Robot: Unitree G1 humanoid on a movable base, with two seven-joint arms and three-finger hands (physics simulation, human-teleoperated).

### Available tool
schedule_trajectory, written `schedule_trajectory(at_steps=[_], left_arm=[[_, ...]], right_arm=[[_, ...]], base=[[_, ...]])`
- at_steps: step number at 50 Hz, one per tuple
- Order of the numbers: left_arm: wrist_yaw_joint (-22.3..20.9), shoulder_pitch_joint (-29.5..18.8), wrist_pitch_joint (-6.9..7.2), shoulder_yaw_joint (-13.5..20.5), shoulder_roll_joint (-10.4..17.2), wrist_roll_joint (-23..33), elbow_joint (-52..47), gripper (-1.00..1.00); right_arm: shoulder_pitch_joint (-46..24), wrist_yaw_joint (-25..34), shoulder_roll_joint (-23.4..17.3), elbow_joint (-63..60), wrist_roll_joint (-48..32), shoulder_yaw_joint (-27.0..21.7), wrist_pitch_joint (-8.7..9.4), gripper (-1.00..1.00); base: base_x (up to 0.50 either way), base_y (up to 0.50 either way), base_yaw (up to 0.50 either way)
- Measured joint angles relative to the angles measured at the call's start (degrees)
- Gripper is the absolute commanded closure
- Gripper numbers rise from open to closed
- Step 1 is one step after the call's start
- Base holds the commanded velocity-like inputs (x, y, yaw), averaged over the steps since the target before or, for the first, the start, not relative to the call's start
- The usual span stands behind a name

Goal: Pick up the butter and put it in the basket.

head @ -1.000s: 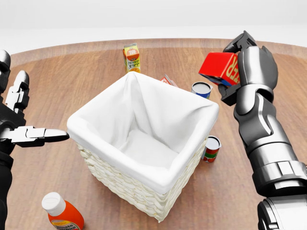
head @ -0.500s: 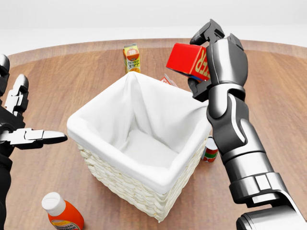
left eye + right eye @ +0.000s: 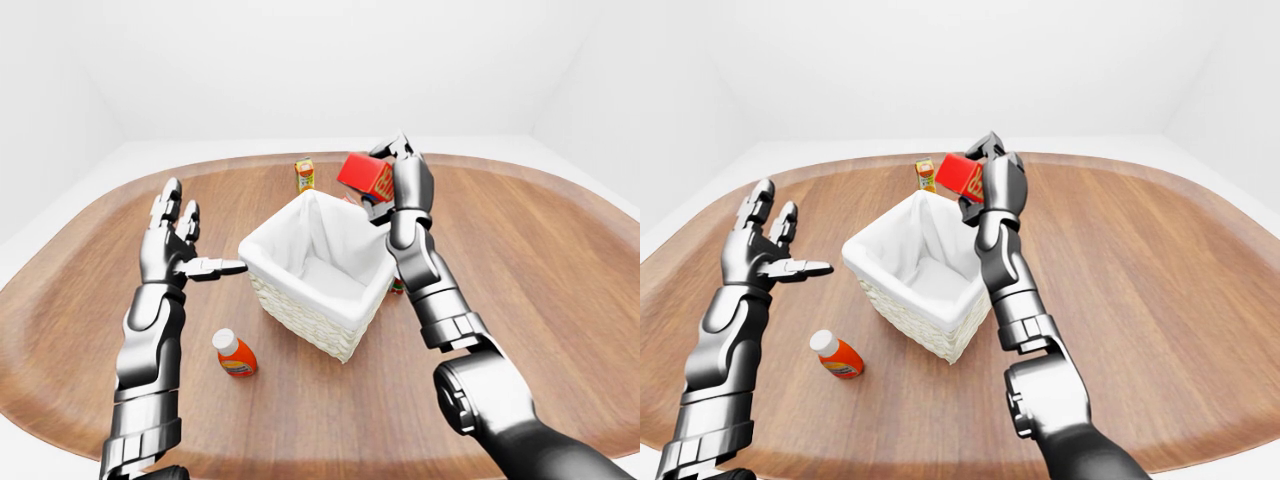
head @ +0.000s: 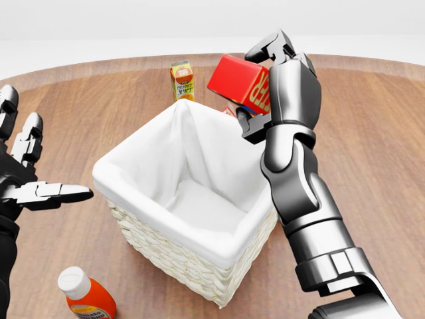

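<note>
Spanning every view, the wooden worktop [image 4: 372, 133] is recorded as an oval brown surface carrying all loose items.

Basket [image 4: 192, 262]: woven, pale, lined with white cloth; seen below and to the left of the right fingers in the head view, with the right forearm crossing its right corner.

Right hand [image 4: 265, 83]: raised above the basket's upper right corner; its fingers [image 4: 269, 45] are closed round the butter, one set over the top of the box, another under it.

Left hand [image 4: 30, 179]: held apart from everything at the left edge of the head view, fingers [image 4: 66, 193] spread and empty, one pointing toward the basket wall without touching it.

Butter [image 4: 240, 83]: red box with yellow lettering, tilted, gripped clear of the worktop, just above the basket rim.

Orange juice carton [image 4: 182, 80]: upright, well left of the right fingers, beyond the basket's upper corner.

Ketchup bottle [image 4: 86, 296]: standing on the worktop, white cap, orange-red body, below the left fingers.

Small can [image 3: 398, 287]: mostly hidden behind the right forearm; label cannot be told.
</note>
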Motion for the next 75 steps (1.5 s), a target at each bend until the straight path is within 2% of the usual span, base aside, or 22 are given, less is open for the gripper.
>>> schedule_trajectory(at_steps=[23,54,75], left_arm=[[0.01,0.34,0.0,-0.23,-0.09,0.0,1.75,-1.0],[-0.38,0.68,0.0,-0.29,-0.32,0.22,2.81,-1.0],[-0.5,0.35,0.0,-0.53,-0.36,0.35,4.34,-1.0]], right_arm=[[0.14,-3.49,2.96,2.4,7.35,0.56,0.0,1.0],[5.01,2.74,7.45,-7.87,10.61,2.66,0.0,1.0],[6.17,5.01,8.17,-8.61,14.52,2.58,0.0,1.0]], base=[[0.0,0.0,0.0],[0.0,0.0,0.0],[0.0,0.0,0.0]])
